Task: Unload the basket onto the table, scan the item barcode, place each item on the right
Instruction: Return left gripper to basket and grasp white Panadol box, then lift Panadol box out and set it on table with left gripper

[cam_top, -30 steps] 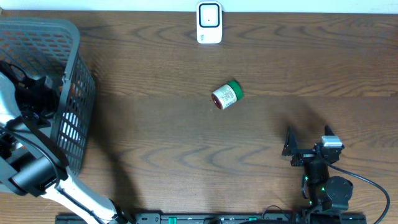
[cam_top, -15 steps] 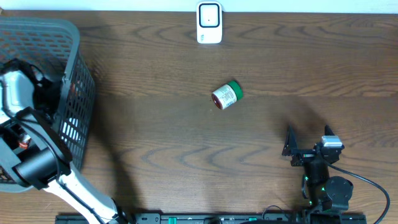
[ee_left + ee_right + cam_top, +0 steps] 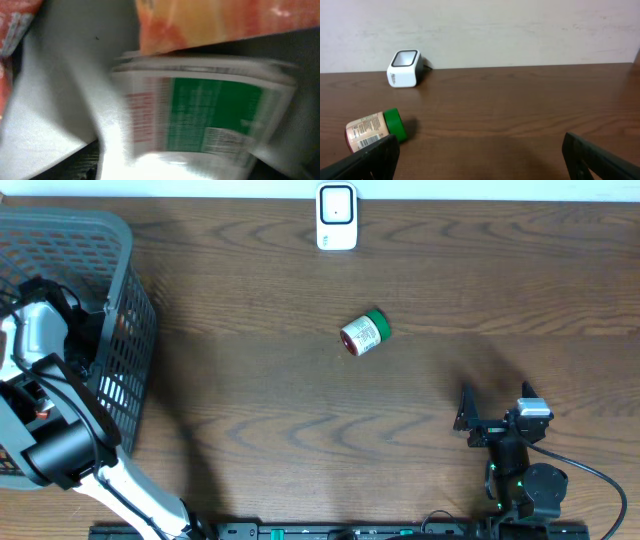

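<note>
Lying on its side close to the middle of the bench (image 3: 250, 410), the green-capped bottle (image 3: 364, 333) turns its printed label up to you, cap toward 1 o'clock. The white scanner (image 3: 337, 217) stands well apart from it at 12 o'clock, by the far edge. At 9 o'clock sits the grey basket (image 3: 130, 310), and your left hand (image 3: 82, 330) is down inside it. Its wrist camera is filled by a blurred packet (image 3: 210, 120) with a green-and-white label, under an orange pack (image 3: 210, 22). That hand stands mostly open, but you cannot tell whether it grips anything. Your right hand (image 3: 495, 412) waits at 5 o'clock, fingers (image 3: 367, 160) spread wide and holding nothing.
</note>
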`<state>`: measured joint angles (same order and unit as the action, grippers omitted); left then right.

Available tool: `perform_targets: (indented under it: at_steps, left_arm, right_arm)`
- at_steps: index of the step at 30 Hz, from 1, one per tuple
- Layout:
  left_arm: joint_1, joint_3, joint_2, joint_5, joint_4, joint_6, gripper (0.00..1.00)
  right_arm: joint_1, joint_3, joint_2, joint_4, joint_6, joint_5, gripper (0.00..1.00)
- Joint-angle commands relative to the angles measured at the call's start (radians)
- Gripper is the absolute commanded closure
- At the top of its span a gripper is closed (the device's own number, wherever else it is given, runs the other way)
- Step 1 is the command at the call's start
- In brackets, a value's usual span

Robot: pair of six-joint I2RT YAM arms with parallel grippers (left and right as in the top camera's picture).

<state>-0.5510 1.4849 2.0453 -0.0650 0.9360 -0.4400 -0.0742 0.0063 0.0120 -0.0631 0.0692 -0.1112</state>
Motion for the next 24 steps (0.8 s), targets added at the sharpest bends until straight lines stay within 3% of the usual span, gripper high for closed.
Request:
perform_targets:
  at_steps: [1, 3, 14, 24]
  left_arm:
    - [-0.016, -0.053, 0.05, -0.035, -0.001, 0.001, 0.43]
    - [-0.02, -0.053, 0.05, -0.036, -0.004, 0.012, 0.52]
    - [-0.02, 0.006, -0.011, -0.034, 0.027, 0.105, 0.56]
    - [-0.02, 0.052, -0.297, -0.035, 0.01, 0.145, 0.58]
  right_arm:
    - [0.005, -0.001, -0.005, -0.004, 0.012, 0.002, 0.01]
    - [0.005, -0.001, -0.005, -0.004, 0.012, 0.002, 0.01]
    - [0.005, -0.001, -0.005, -0.004, 0.012, 0.002, 0.01]
    - [0.005, -0.001, -0.005, -0.004, 0.012, 0.002, 0.01]
